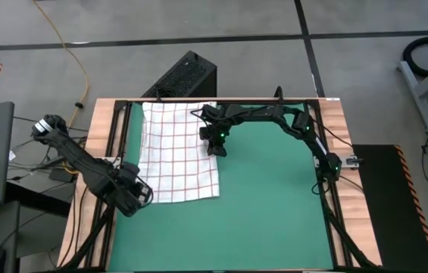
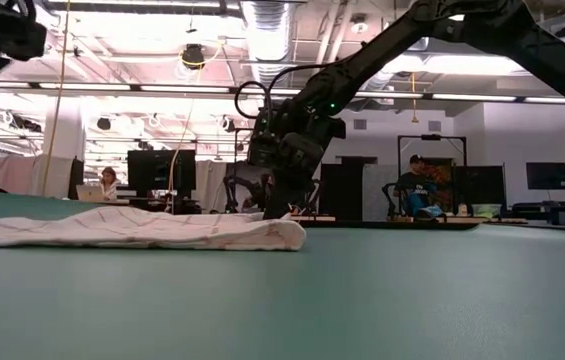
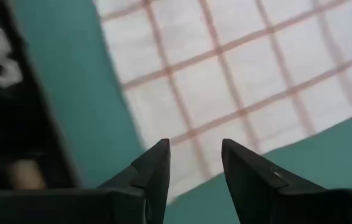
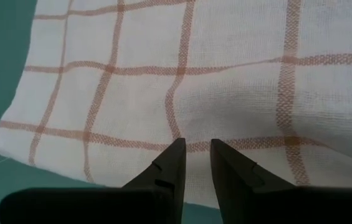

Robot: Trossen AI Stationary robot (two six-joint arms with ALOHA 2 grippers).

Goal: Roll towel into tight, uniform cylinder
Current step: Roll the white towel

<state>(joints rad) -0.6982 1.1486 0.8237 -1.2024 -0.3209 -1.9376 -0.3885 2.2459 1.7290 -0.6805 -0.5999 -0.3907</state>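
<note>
I count one towel [image 1: 177, 152], lying flat and unrolled on the green mat [image 1: 267, 205] at the worktop's left side; all the rolling is left. My left tool [image 3: 195, 163] hangs parted and empty at its near corner. My right tool [image 4: 194, 155] hovers, slightly parted and gripping nothing, over its right edge.

A: Is it bright?
B: Yes. In the low view long ceiling lights [image 2: 262, 20] glare white, and the arm [image 2: 382, 50] looks dark against them.
A: Any shadows?
B: A soft one under the towel [image 2: 132, 230] edge. From above, the light is even on the mat [image 1: 267, 205].
A: Anything fuzzy?
B: The left wrist view is blurry. The right one shows the cloth [image 4: 225, 74] weave sharp.
</note>
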